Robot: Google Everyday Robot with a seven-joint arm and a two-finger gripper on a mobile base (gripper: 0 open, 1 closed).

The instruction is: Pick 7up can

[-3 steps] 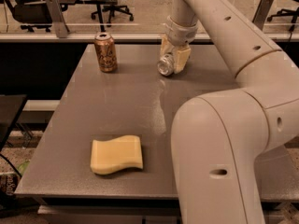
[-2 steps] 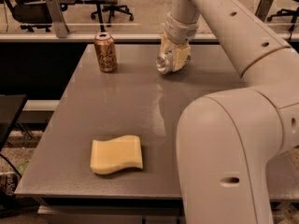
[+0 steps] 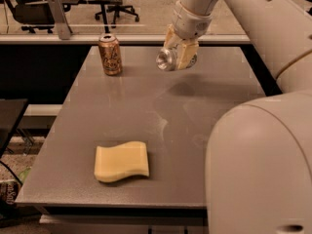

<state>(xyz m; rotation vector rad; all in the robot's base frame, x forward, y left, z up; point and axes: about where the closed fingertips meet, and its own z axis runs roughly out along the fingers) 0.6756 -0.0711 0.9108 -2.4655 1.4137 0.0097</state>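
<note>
The 7up can (image 3: 167, 60) is a silvery can lying sideways, its shiny end facing the camera. My gripper (image 3: 178, 56) is shut on it and holds it above the far part of the grey table (image 3: 146, 111); a shadow lies on the table below it. The can's green markings are mostly hidden by the fingers (image 3: 187, 55).
A brown-orange can (image 3: 110, 55) stands upright at the far left of the table. A yellow sponge (image 3: 122, 161) lies near the front. My large white arm (image 3: 263, 155) fills the right side. Office chairs (image 3: 105, 6) stand behind a ledge at the back.
The gripper has lifted the 7up can off the table and moved it slightly left. The brown can and sponge have not moved.
</note>
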